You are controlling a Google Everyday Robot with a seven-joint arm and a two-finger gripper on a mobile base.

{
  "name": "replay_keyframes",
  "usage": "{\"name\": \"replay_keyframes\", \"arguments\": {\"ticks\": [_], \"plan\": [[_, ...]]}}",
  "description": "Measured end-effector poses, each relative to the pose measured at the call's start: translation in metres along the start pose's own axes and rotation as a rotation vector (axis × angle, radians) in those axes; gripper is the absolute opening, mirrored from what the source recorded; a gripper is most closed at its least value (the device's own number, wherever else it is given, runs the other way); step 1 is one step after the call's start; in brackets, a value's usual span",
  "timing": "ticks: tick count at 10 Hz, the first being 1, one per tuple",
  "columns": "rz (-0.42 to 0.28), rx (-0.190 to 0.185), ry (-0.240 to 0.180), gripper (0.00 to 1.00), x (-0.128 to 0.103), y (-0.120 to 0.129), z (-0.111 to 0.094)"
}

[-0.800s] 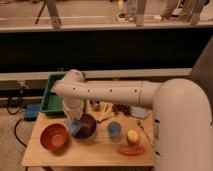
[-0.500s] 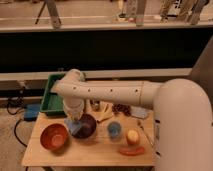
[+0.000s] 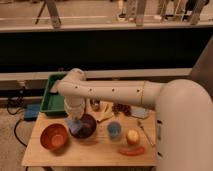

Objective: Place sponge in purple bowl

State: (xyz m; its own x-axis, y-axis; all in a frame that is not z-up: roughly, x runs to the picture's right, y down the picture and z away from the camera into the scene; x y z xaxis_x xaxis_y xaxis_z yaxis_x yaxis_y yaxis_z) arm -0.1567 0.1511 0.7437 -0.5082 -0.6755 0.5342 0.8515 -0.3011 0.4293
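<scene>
The purple bowl [image 3: 86, 127] sits on the wooden table [image 3: 95, 155], right of the orange bowl [image 3: 53, 136]. My gripper [image 3: 75, 119] hangs at the end of the white arm [image 3: 110, 92], directly over the left part of the purple bowl. A light-blue patch, the sponge [image 3: 75, 128], shows just under the gripper at the bowl's left inside. I cannot tell whether the sponge is held or rests in the bowl.
A green tray [image 3: 51, 98] stands at the back left. A blue cup [image 3: 114, 129], a yellow fruit [image 3: 132, 136] and a red pepper [image 3: 131, 150] lie right of the bowls. Dark grapes [image 3: 121, 108] and a pale wedge [image 3: 105, 114] lie behind.
</scene>
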Motion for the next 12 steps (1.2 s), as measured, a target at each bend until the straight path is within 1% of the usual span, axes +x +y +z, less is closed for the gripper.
{"name": "replay_keyframes", "arguments": {"ticks": [1,2,3,5,7,8,9,10,11,12], "plan": [[0.003,0.001,0.001,0.2,-0.0007,0.0019,-0.0003],[0.007,0.004,0.003,0.29,-0.0013,0.0037,-0.0007],[0.01,0.005,0.004,0.33,-0.0016,0.0046,-0.0009],[0.013,0.009,0.007,0.35,-0.0015,0.0051,-0.0015],[0.013,0.01,0.009,0.53,-0.0021,0.0068,-0.0016],[0.015,0.012,0.01,0.55,-0.0024,0.0076,-0.0017],[0.016,0.012,0.011,0.53,-0.0025,0.0081,-0.0018],[0.016,0.014,0.012,0.46,-0.0027,0.0084,-0.0019],[0.016,0.015,0.014,0.44,-0.0032,0.009,-0.0031],[0.017,0.015,0.016,0.48,-0.0039,0.0103,-0.0038]]}}
